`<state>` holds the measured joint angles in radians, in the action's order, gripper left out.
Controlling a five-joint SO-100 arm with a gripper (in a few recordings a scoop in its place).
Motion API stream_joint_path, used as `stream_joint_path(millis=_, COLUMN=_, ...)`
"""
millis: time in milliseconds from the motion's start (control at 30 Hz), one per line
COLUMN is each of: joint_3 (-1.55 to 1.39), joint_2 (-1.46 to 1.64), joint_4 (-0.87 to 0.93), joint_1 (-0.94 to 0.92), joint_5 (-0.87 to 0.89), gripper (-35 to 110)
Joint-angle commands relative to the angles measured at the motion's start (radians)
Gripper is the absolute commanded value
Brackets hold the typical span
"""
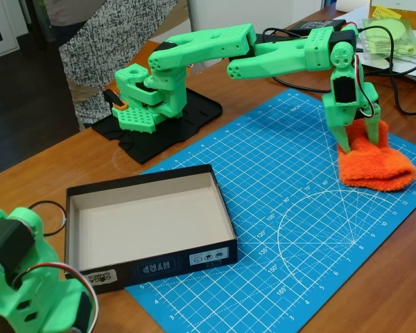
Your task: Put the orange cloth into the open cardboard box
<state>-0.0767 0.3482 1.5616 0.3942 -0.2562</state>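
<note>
Cloth (376, 170) sits on the blue mat (291, 229) at the right of the fixed view, well apart from the box (149, 218), which waits empty at the mat's left corner on the worktop (48, 166). My claw (360, 139) is down on the cloth's far-left end, fingers straddling a bunched ridge of the pile. I read it as pinching that ridge, though the jaws look only partly closed and I can't be sure the grip is firm. I judge this thing light, soft and floppy: it will sag and trail when lifted, so a shallow nip on the fluff could slip out. A deeper bite, into the thick fold rather than the loose edge, looks safer to me. I'd want height before swinging left, so the dangling end clears the box's low wall. Nothing fragile here; a squeeze won't hurt it.
</note>
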Motion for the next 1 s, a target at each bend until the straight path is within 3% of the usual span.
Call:
stream_joint_path(millis=0, joint_3=-0.008, joint_2=-0.055, joint_4=0.026, joint_1=-0.017, joint_5=0.014, gripper=-1)
stream_joint_path(millis=267, joint_3=0.202, joint_2=-0.089, joint_4=0.092, joint_1=-0.035, joint_5=0.061, gripper=-1)
stream_joint_path(millis=467, joint_3=0.141, joint_2=0.055, joint_4=0.092, joint_1=-0.058, joint_5=0.087, gripper=-1)
stream_joint_path(millis=967, joint_3=-0.347, joint_2=0.721, joint_4=0.094, joint_1=0.015, joint_5=0.156, gripper=-1)
